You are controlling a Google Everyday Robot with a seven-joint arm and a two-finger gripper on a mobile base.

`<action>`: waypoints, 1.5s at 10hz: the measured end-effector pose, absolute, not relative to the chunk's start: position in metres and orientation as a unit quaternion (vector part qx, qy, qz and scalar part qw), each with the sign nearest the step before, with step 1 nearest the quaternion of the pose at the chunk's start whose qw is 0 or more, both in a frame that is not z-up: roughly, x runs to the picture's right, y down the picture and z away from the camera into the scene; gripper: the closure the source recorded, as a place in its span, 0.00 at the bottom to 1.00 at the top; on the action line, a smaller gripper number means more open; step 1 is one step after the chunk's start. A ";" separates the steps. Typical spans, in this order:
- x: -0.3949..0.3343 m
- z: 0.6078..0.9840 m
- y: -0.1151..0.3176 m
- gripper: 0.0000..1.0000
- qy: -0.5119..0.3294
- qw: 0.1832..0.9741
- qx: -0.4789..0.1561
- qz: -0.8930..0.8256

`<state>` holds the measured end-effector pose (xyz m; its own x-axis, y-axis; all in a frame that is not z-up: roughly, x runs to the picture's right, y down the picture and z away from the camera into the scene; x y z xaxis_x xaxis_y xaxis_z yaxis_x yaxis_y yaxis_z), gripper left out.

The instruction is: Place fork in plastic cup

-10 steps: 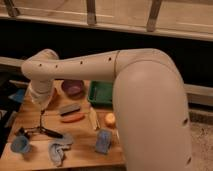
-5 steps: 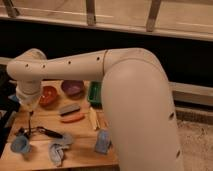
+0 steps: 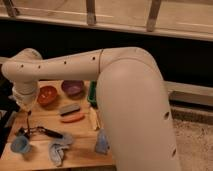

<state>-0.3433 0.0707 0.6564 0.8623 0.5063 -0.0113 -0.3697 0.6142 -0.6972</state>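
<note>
Since the earlier frames, the arm (image 3: 100, 65) has been swung further left, so that its wrist now hangs over the left end of the table (image 3: 82, 152), with more of the orange bowl uncovered.

The gripper (image 3: 28, 116) is seen below the wrist, above the light-blue plastic cup (image 3: 20, 145); its fingers are pressed together, apparently pinching a thin dark sliver, judged to be the fork (image 3: 28, 121), though this is too slim to confirm.

For a clean drop, the tip is best centred over the cup's wide rim and lowered inside before release, since a light plastic cup is likely to tip.

Noted on the wooden table: a round orange bowl (image 3: 47, 95), a purple bowl (image 3: 73, 88), a black-handled utensil (image 3: 46, 132) beside the cup, and a crumpled blue cloth (image 3: 57, 150).
</note>
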 end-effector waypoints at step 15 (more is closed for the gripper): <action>-0.411 0.665 0.145 1.00 -0.086 0.884 -0.430 0.163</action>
